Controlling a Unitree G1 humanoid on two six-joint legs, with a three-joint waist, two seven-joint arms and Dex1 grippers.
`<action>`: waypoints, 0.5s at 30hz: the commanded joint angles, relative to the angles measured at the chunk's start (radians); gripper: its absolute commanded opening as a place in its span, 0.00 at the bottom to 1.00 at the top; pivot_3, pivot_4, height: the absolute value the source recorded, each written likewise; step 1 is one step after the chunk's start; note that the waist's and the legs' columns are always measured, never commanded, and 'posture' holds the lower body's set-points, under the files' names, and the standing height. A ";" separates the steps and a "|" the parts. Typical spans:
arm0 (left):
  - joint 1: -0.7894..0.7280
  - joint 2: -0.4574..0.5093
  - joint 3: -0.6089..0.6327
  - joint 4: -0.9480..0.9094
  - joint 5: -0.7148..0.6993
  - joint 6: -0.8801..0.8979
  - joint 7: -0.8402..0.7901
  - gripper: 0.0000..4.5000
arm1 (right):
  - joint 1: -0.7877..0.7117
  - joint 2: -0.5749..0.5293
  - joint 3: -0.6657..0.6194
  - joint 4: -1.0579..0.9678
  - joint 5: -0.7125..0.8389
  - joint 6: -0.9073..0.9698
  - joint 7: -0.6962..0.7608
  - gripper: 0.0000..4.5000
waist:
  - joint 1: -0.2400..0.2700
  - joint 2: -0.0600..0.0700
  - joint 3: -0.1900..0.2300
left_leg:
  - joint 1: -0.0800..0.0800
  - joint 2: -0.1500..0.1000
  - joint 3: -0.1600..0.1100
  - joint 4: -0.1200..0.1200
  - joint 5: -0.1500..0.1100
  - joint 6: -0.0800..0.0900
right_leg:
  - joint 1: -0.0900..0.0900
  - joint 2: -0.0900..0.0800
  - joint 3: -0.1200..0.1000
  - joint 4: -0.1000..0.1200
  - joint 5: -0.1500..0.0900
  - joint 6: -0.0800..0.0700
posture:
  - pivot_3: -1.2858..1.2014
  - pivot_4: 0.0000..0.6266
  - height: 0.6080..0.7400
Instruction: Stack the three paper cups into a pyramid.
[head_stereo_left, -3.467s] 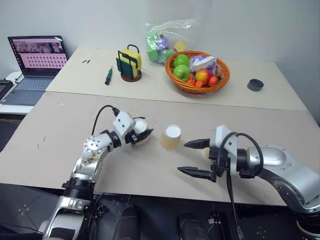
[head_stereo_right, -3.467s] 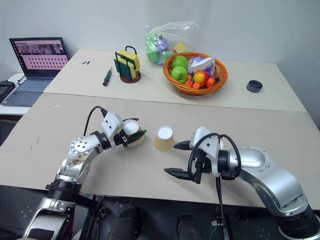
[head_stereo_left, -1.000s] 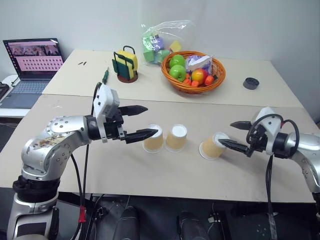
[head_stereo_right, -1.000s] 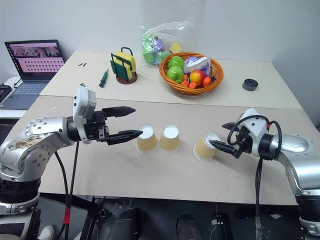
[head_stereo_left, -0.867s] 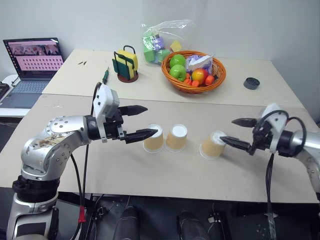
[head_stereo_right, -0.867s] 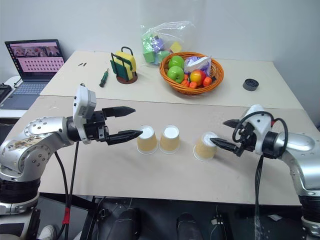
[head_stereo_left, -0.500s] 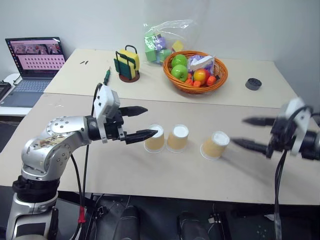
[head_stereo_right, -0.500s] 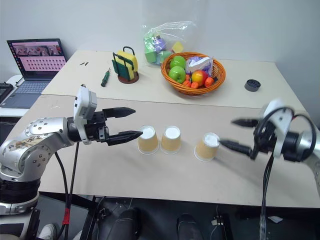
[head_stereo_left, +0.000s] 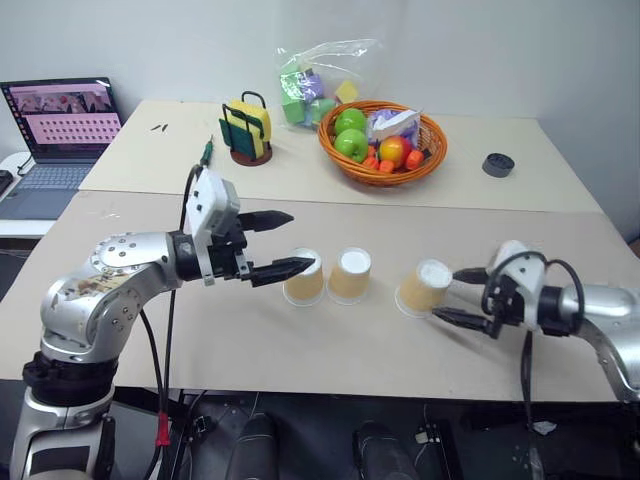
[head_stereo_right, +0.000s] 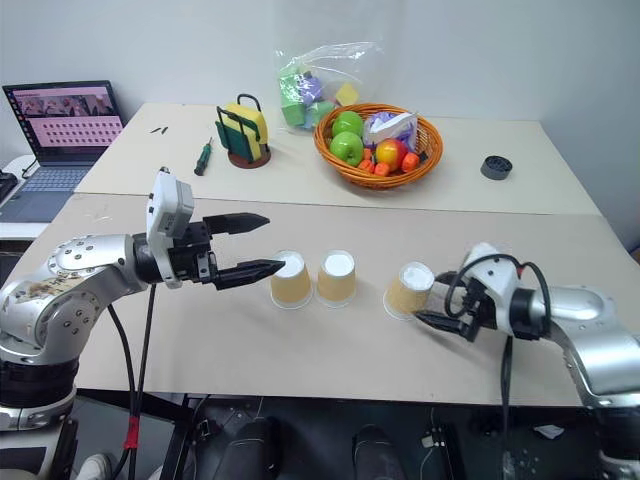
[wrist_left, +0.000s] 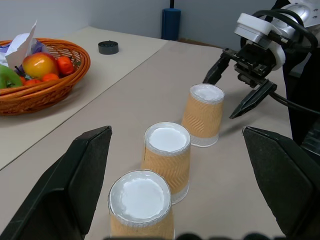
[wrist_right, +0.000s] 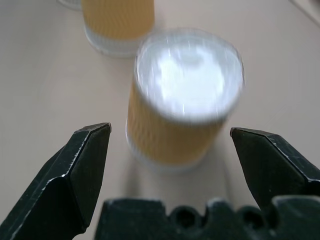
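Three paper cups stand upside down in a row on the near table, white bases up: the left cup (head_stereo_left: 303, 277), the middle cup (head_stereo_left: 350, 275) close beside it, and the right cup (head_stereo_left: 421, 287) a gap away. My left gripper (head_stereo_left: 298, 240) hovers open just left of the left cup, above the table, holding nothing. My right gripper (head_stereo_left: 446, 293) is open and low at the right cup's right side. In the right wrist view its fingertips (wrist_right: 90, 145) flank that cup (wrist_right: 180, 100) without touching it.
On the far table are an orange basket (head_stereo_left: 382, 168) of fruit, a bag of coloured blocks (head_stereo_left: 315, 80), a sponge holder (head_stereo_left: 246, 130), a screwdriver (head_stereo_left: 207, 152) and a small black disc (head_stereo_left: 497, 165). A laptop (head_stereo_left: 55, 125) sits far left. A seam joins the two tables.
My right gripper pulled back to the right from the right cup, then came in again lower, either side of it. The left gripper, which had left its cup earlier, kept still.
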 joint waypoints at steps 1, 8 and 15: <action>-0.017 0.008 0.023 -0.029 -0.015 0.003 0.012 0.99 | -0.054 0.014 0.007 0.046 -0.022 -0.036 0.003 1.00 | 0.004 0.000 0.000 | 0.000 0.000 0.000 0.000 0.000 0.000 | 0.000 0.000 0.000 0.000 0.000 -0.001 | 0.52 0.24 0.51; -0.015 0.010 0.022 -0.027 -0.014 0.000 0.020 0.99 | -0.090 0.020 0.022 0.098 -0.039 -0.059 0.012 1.00 | 0.005 0.000 0.000 | -0.001 0.000 0.000 0.000 0.000 0.000 | -0.001 0.000 0.000 0.000 0.002 -0.004 | 0.52 0.24 0.51; -0.006 0.013 0.023 -0.032 -0.014 0.000 0.021 1.00 | -0.108 0.029 0.025 0.100 -0.049 -0.055 0.007 0.76 | 0.000 0.000 0.000 | -0.001 0.000 0.000 0.000 0.000 0.000 | 0.000 0.000 0.000 0.000 0.002 -0.004 | 0.52 0.24 0.51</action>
